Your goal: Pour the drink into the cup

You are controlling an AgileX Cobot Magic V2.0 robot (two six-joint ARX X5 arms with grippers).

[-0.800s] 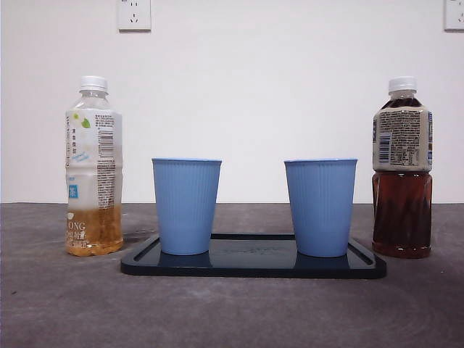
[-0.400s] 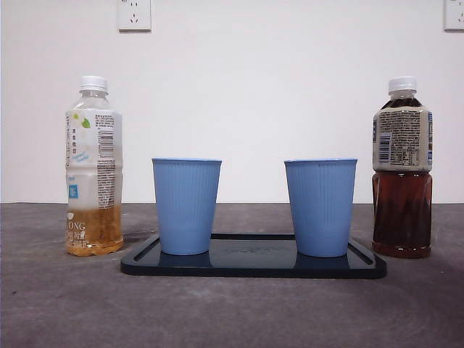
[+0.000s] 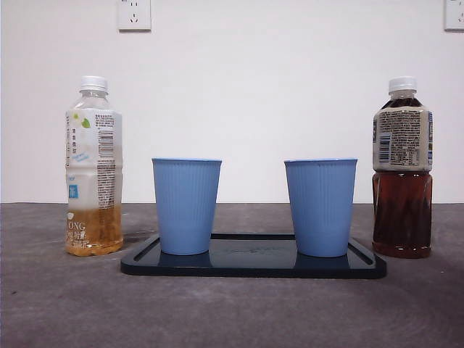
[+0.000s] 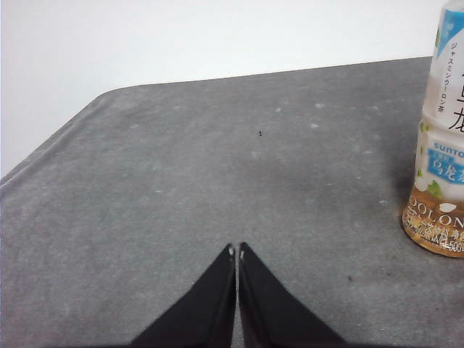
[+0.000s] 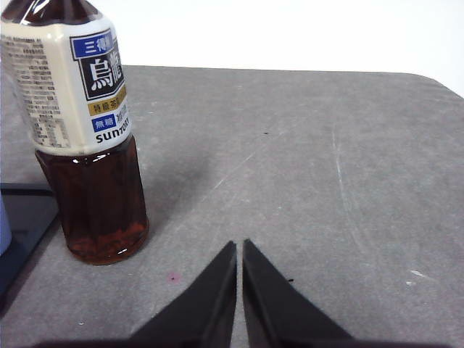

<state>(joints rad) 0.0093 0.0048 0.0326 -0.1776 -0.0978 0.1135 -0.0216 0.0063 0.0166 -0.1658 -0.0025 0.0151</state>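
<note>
Tabletop grey, wall white, sockets above.

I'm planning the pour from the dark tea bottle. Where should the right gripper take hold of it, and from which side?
Judging by its pose, grip the dark tea bottle around its labelled middle, coming level from its outer side, away from the tray. It stands upright and capped, its body round and even there. The right gripper, jaws shut and empty, must open first.
</note>
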